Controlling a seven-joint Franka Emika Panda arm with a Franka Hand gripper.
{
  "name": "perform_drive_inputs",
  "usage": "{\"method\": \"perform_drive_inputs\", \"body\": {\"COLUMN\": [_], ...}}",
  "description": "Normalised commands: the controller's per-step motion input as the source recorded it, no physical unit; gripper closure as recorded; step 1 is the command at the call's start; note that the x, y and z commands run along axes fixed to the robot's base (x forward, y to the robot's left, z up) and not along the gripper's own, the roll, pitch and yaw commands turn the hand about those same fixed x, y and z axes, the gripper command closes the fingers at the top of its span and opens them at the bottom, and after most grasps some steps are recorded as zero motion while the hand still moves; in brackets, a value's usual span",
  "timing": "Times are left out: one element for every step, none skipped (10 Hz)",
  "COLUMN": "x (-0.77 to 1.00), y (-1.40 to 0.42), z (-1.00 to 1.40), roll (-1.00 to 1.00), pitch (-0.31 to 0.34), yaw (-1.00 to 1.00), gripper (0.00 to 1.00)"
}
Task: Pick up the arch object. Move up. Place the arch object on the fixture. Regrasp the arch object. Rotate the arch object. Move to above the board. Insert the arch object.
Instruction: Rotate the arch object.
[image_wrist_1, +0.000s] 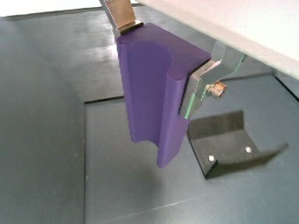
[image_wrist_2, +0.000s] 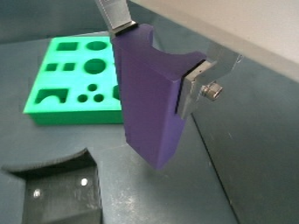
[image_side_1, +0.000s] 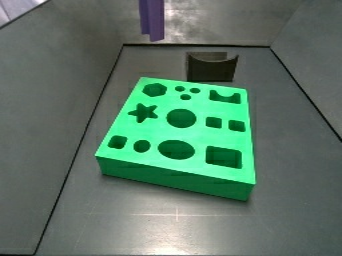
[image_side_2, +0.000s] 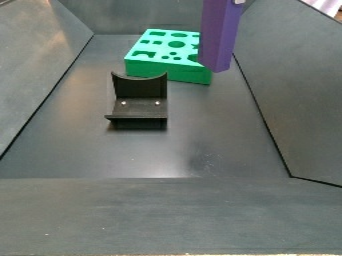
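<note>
My gripper (image_wrist_1: 163, 54) is shut on the arch object (image_wrist_1: 152, 92), a purple elongated block that hangs upright from the fingers, clear of the floor. Both wrist views show one silver finger (image_wrist_2: 118, 17) on one face of its notched end and the other finger (image_wrist_2: 197, 83) on the opposite face. In both side views the arch object (image_side_1: 151, 18) (image_side_2: 219, 32) hangs high at the frame edge, and the gripper itself is cut off. The fixture (image_side_1: 211, 66) (image_side_2: 138, 100) stands empty on the floor beyond the board. The green board (image_side_1: 181, 135) (image_wrist_2: 73, 77) lies flat with all its holes empty.
Dark sloping walls (image_side_1: 67, 90) enclose the floor on the sides. The fixture also shows in both wrist views (image_wrist_1: 233, 144) (image_wrist_2: 52, 188). A pale surface (image_wrist_1: 251, 26) lies past the enclosure's rim.
</note>
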Motion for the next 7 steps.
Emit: {"method": "perform_drive_inputs", "body": {"x": [-0.03,-0.03,-0.02,-0.02,-0.02,-0.02,-0.02], "y": [0.02,0.02,0.02,0.02,0.02,0.02,0.02], "z": [0.01,0.01,0.01,0.01,0.01,0.01,0.01], "roll": [-0.03,-0.03,-0.03,-0.03,-0.03,-0.03,-0.04], "pitch": [0.011,0.011,0.012,0.012,0.013,0.013,0.014], "yaw": [-1.00,-1.00,-1.00,-1.00,-1.00,-1.00,-1.00], "gripper": [1.00,1.00,1.00,1.00,1.00,1.00,1.00]}}
